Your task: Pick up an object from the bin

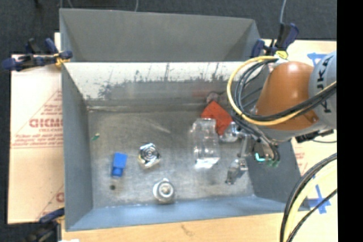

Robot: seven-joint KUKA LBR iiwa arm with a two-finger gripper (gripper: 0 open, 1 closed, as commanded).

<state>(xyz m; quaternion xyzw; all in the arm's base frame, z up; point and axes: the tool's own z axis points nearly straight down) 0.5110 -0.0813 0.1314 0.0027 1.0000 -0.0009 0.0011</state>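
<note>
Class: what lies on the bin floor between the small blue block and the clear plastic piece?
In the camera view, one small shiny metal piece lies between the blue block and the clear plastic piece; otherwise bare bin floor.

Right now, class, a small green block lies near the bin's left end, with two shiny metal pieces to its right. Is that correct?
Not quite: the block is blue, not green. The camera view shows it near the left end of the bin, with one shiny metal piece and a second shiny metal piece to its right.
</note>
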